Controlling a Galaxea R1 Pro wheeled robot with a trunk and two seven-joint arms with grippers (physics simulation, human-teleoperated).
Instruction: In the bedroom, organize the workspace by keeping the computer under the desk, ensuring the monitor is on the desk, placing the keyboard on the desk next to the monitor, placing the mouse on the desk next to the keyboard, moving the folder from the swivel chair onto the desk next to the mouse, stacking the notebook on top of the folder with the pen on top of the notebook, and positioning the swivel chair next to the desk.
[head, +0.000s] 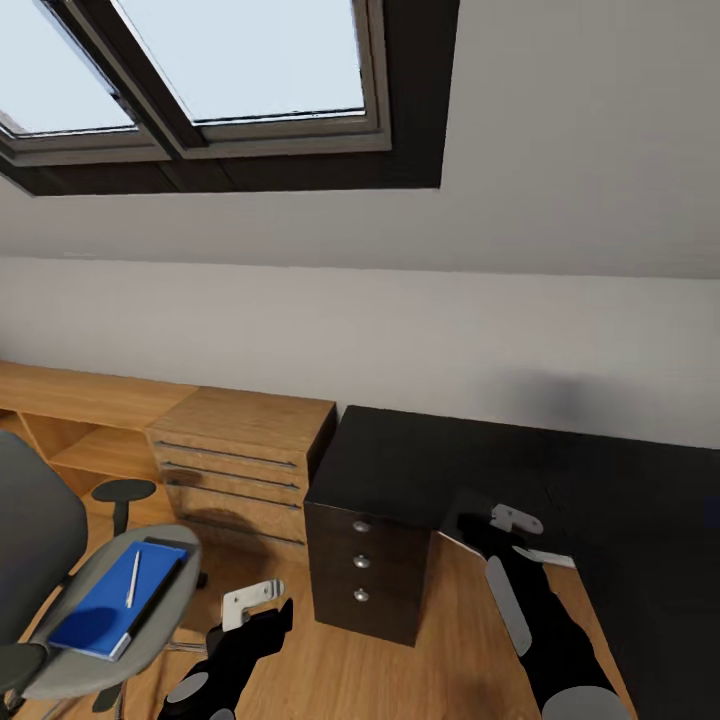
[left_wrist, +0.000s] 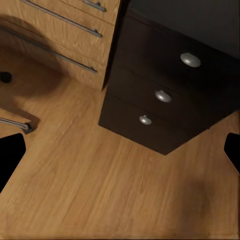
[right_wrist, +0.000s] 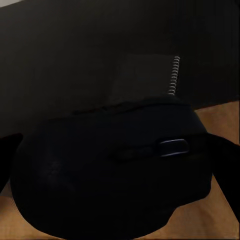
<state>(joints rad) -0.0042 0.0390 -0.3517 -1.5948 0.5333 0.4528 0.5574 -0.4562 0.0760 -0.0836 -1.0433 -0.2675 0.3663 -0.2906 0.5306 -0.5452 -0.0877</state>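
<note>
Our right gripper (right_wrist: 117, 160) is pinching the mouse (right_wrist: 110, 175), which bulks so large in the right wrist view that most of what lies beyond is hidden; its black fingertips (right_wrist: 225, 152) show only as slivers at either flank of it. Just past the mouse a spiral-bound notebook (right_wrist: 145, 80) lies on the dark desk (head: 440, 465), dim and hard to make out. In the head view that hand sits over the desk's inner corner edge.

Our left gripper (head: 262, 607) hangs spread and empty above bare wooden floor (left_wrist: 115, 195), the desk's black drawer unit (left_wrist: 165, 95) ahead of it and the wooden cabinet (head: 245, 445) beside that. To its outer side, the swivel chair (head: 150, 610), cut off by the frame, carries the blue folder (head: 105, 605) with the pen (head: 132, 578) on it.
</note>
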